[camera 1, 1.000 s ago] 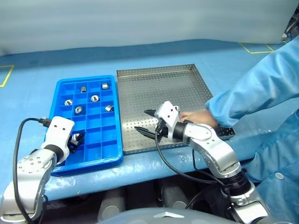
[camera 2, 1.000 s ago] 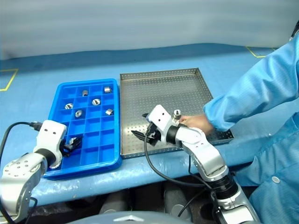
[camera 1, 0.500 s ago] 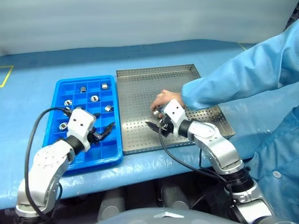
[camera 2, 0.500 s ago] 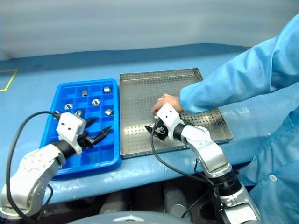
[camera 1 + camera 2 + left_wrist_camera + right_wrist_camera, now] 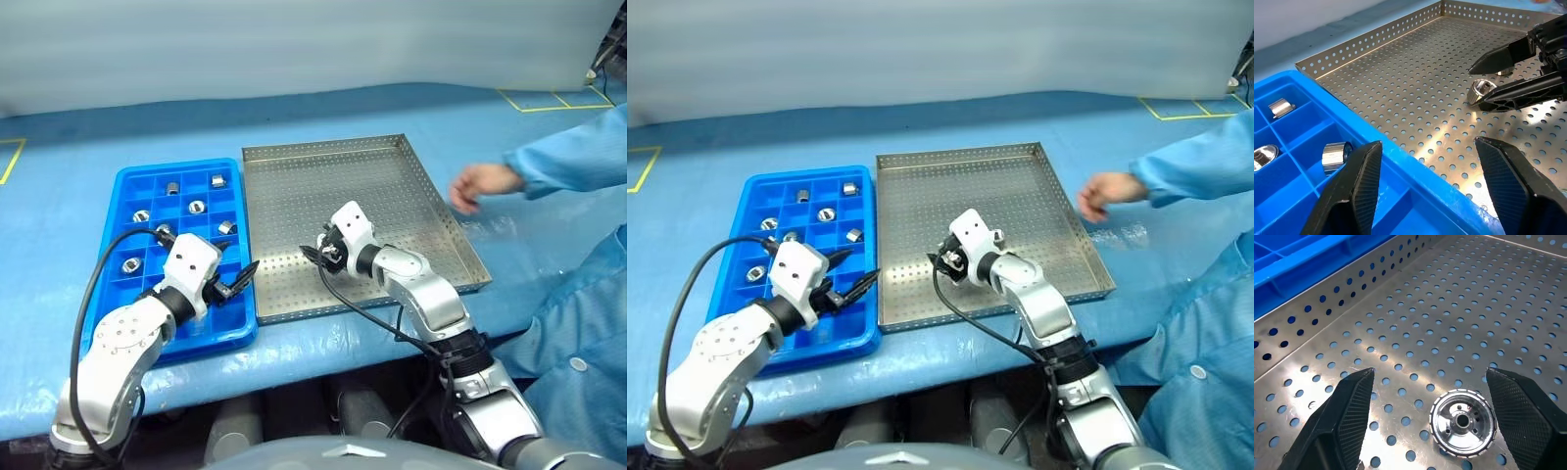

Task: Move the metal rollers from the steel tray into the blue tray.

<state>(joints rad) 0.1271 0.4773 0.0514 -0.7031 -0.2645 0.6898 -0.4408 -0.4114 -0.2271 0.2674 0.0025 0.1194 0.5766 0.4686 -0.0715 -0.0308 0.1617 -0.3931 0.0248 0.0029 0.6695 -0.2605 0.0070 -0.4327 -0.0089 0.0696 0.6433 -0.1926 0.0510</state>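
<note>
1 metal roller (image 5: pixel 1463 422) on the steel tray (image 5: pixel 1459 308), bore facing up, between the wide-spread right gripper (image 5: pixel 1435 418).

Steel tray (image 5: pixel 392 186): grey metal, floor and rim patterned with rows of small round holes. Blue tray (image 5: pixel 132 181): bright blue, square grid of compartments. Metal rollers (image 5: pixel 1463 421): shiny silver. Table cover (image 5: pixel 59 196): light blue. Person's sleeve (image 5: pixel 578 157): pale blue.
</note>
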